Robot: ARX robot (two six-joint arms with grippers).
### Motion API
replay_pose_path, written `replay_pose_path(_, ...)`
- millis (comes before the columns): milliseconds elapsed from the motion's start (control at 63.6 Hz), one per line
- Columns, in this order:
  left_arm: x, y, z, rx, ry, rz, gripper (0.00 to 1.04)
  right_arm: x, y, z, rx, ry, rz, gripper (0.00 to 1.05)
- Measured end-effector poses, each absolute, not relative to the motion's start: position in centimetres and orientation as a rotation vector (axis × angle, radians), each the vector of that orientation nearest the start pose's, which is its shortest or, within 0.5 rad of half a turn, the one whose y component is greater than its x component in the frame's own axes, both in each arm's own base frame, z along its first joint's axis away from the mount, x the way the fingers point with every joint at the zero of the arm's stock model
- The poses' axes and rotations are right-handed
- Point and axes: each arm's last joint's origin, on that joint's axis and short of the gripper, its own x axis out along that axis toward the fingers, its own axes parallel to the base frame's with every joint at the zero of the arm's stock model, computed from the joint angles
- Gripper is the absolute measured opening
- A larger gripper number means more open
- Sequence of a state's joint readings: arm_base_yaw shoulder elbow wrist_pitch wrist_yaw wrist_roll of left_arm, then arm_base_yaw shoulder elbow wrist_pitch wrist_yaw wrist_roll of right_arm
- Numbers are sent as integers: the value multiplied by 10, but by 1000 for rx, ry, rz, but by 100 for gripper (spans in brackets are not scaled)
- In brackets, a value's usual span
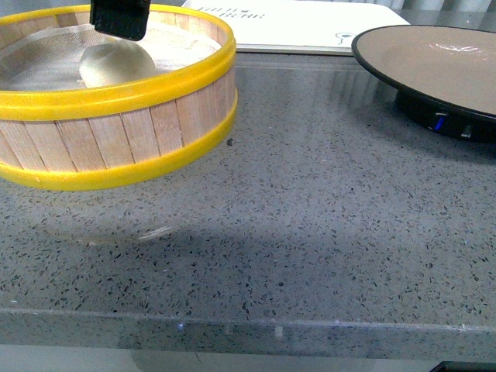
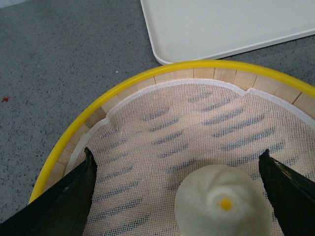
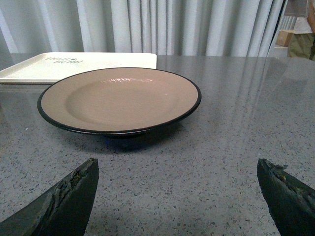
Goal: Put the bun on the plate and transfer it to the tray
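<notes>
Left gripper is over the steamer basket. Its jaws are spread wide, one finger either side of the bun, and it holds nothing. The bun sits on the white mesh cloth inside the basket, off-centre and clear of the wall, so both fingers have room to come down around it. The straddle reads as pre-grasp alignment; the wrist view shows no contact.

Right gripper is low over the grey countertop, jaws also wide apart and empty, facing the plate. The plate is bare and stands on its black base to the right of the basket, so the bun's carry is short. The tray lies behind, between basket and plate, with nothing on the part in view.

My read: step one isn't done yet, and the right arm is staged to take the plate once it's loaded. The bun looks soft, so close gently.
</notes>
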State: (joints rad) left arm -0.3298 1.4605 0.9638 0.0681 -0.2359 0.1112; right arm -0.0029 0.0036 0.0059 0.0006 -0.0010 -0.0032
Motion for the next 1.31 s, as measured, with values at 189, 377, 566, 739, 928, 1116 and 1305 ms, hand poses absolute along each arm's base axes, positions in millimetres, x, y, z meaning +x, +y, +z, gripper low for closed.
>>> replay_pose_path(189,307,-96,261,266,427,-117,98,98,0,165,-3,-3,-2,96)
replay_pose_path(377,306,-96,260,297,428,-121,98,98,0,165,-3,-3,-2,96)
replay_pose_path(566,305,-97,256,330,438,-128,98,98,0,165,-3,-3,-2,96)
replay_pose_path(739,303,-101,254,362,445,-149,98,98,0,165,-3,-3,-2,96)
replay_pose_path(928,301,-104,252,377,455,-174,72,98,0,165,-3,-3,-2,96)
replay_pose_path(1116,300,-106,251,374,463,-192,40,98,0,165,-3,-3,-2,96)
replay_pose_path(1305,300,-106,251,369,469,-203,11,98,0,165,-3,-3,-2,96)
